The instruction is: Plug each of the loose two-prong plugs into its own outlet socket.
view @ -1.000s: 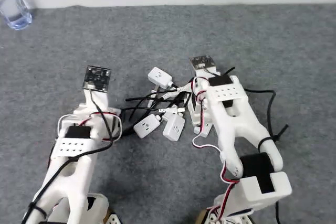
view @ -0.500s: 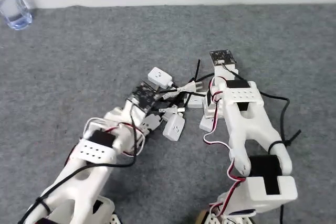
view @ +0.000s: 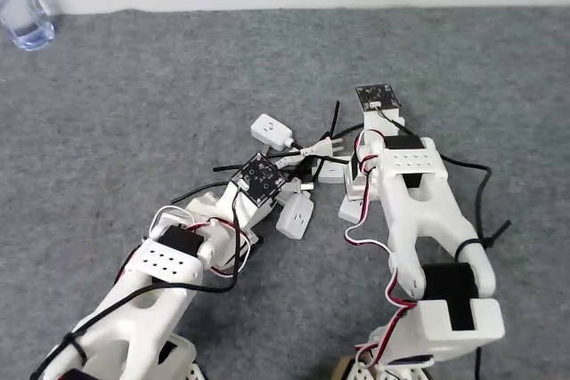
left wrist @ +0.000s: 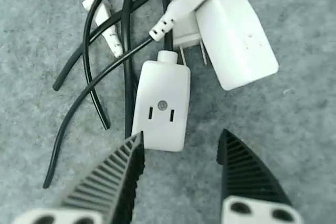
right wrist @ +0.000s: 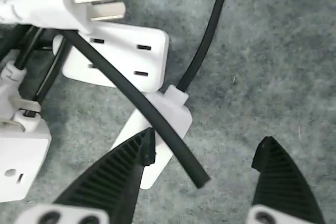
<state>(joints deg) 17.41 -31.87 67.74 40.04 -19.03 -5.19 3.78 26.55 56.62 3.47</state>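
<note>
The left arm has swung in from the open side of the worktop (left wrist: 294, 129) to the tangle in the middle. Its pincer (left wrist: 184, 139) now hangs partly open, empty, just short of a white socket (left wrist: 160, 106) lying face-up among black cords (left wrist: 126, 51). The right pincer (right wrist: 208, 137), wide and also empty, has held still this last half second near a loose two-prong plug (right wrist: 68, 1); nothing is gripped yet, so the plugging seems still ahead.
</note>
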